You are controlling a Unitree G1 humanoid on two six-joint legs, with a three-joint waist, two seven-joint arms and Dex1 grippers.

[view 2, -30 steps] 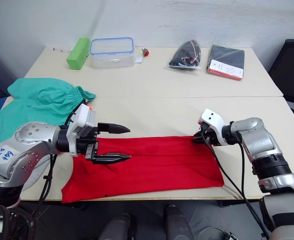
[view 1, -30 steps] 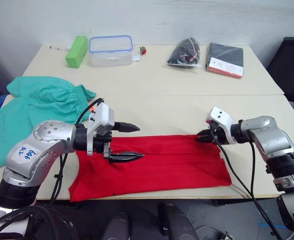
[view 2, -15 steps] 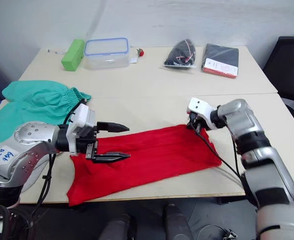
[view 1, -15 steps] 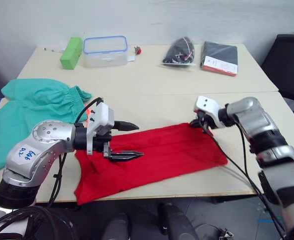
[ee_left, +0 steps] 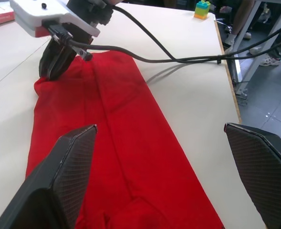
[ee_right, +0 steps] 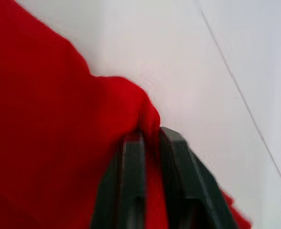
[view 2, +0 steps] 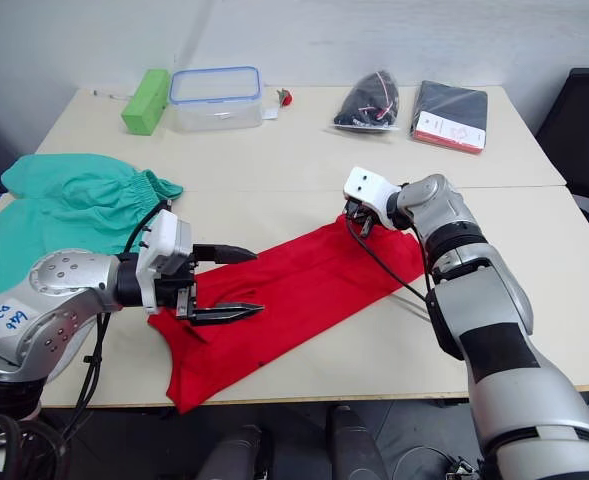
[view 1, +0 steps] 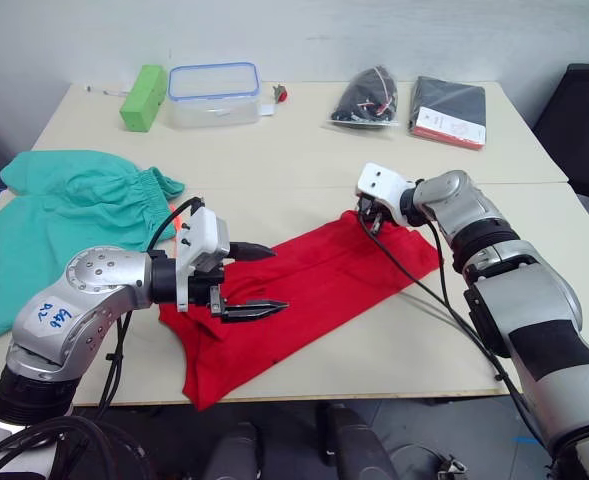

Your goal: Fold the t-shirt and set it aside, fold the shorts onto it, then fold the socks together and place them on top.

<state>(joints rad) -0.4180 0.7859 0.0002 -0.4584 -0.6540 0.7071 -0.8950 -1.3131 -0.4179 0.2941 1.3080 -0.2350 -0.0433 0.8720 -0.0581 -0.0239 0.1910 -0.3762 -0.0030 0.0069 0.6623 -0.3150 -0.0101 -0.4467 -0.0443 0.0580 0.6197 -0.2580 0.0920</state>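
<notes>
Pinching the t-shirt (view 1: 314, 285)'s far corner, the right gripper (view 1: 365, 222) has dragged it leftward, swinging the cloth diagonal, while the left gripper (view 1: 259, 279) hovers wide open, empty, so the fold is underway.

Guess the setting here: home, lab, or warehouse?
Likely a lab or office workroom, not a home. Two plain beige tables are pushed together against a bare wall, a black office chair sits at the side, and test props lie about: the t-shirt, shorts, a plastic container.
</notes>
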